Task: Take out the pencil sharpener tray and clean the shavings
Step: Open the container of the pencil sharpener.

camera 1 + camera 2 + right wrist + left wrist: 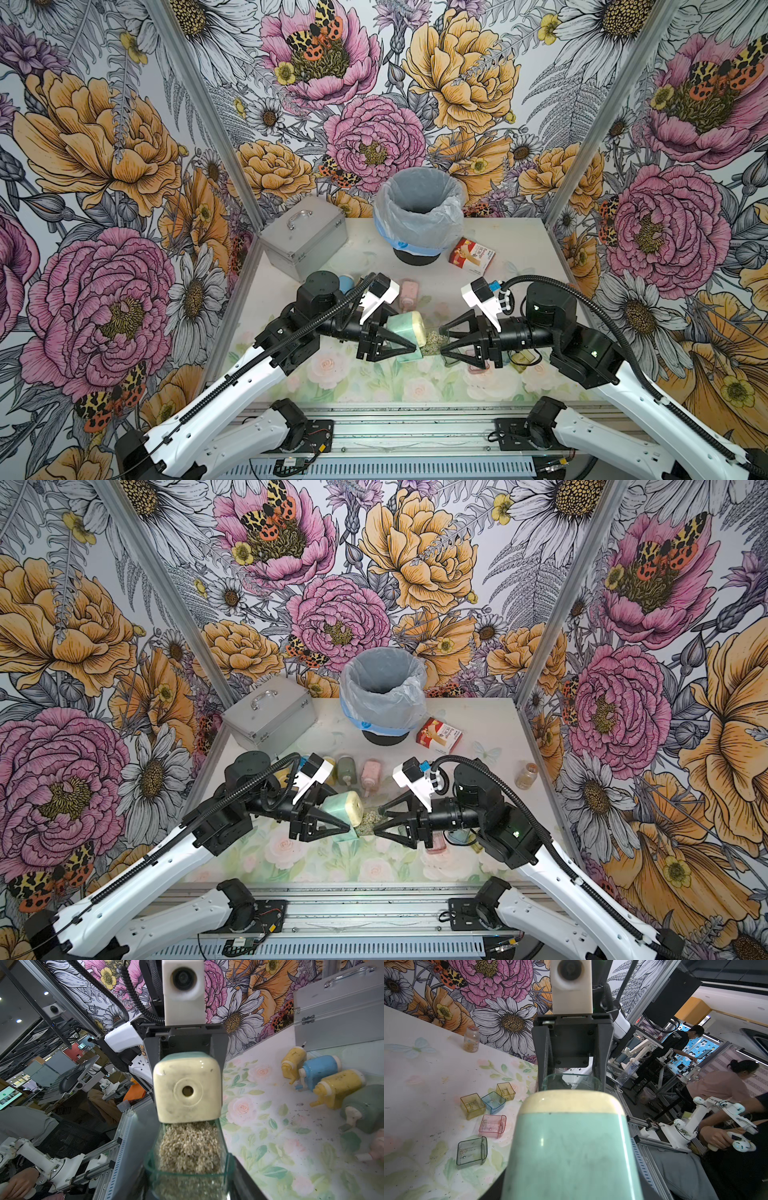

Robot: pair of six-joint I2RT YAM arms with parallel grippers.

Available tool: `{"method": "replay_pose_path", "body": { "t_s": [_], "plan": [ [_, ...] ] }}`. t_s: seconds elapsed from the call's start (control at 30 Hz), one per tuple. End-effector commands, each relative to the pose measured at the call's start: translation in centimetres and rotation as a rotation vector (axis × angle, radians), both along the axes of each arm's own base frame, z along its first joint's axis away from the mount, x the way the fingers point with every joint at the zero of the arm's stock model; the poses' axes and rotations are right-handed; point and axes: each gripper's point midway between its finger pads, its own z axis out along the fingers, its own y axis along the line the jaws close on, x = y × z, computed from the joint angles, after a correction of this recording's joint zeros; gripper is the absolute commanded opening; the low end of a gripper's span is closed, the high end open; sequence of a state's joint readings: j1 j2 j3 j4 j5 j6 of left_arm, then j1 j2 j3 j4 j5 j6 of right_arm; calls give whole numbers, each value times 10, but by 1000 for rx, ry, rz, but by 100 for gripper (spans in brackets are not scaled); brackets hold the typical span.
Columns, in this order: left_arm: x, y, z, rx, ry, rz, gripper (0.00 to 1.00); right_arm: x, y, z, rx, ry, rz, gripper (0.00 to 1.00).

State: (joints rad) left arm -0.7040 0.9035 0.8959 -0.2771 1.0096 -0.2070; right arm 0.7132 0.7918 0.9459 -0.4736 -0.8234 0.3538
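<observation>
Left pincer (409,332): clamped on one mint-green sharpener (187,1088), held over the front part of the desk (519,249), with its cream face turned toward the other arm.
Right pincer (442,341): clamped on one clear tray (188,1176), which is partly drawn out from the bottom of the sharpener's cream face.
Shavings (189,1147): one heaped tan mass filling the tray. Scattered dark flecks (311,1120) also lie on the desk.
Spare sharpeners (320,1068): five, lying on their sides close together. Two are yellow, one blue, one dark green and one pink, the pink one half out of the right wrist view.
Loose trays (493,1102): five on the desk in a cluster. Two are yellow, one blue, one pink and one grey-green, each holding a few specks.
Bin (415,232): one, lined with a bag, at the back middle.
Case (303,237): one, silver, in the back left corner.
Box (471,254): one, red and white, just beside the bin.
Jar (525,775): one, small, near the right wall.
</observation>
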Motion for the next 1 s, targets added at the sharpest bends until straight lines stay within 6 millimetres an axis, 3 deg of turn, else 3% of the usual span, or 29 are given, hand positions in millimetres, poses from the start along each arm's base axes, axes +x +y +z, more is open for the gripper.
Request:
{"method": "replay_pose_path", "body": {
  "t_s": [0.0,0.13,0.37,0.53,0.8,0.97],
  "plan": [
    [-2,7,5,-16,-29,22,26,8,-3,19,36,-61,-48,41],
    [9,15,3,-5,-45,103,30,9,-3,22,40,-66,-53,41],
    [25,32,13,-23,-84,232,25,13,-2,29,45,-71,-57,41],
    [51,52,12,1,-84,411,28,22,2,36,45,-73,-60,41],
    [70,78,13,-5,-107,586,25,46,10,52,46,-97,-74,40],
    [78,83,9,7,-109,647,25,70,14,60,39,-100,-105,39]
  ]
}}
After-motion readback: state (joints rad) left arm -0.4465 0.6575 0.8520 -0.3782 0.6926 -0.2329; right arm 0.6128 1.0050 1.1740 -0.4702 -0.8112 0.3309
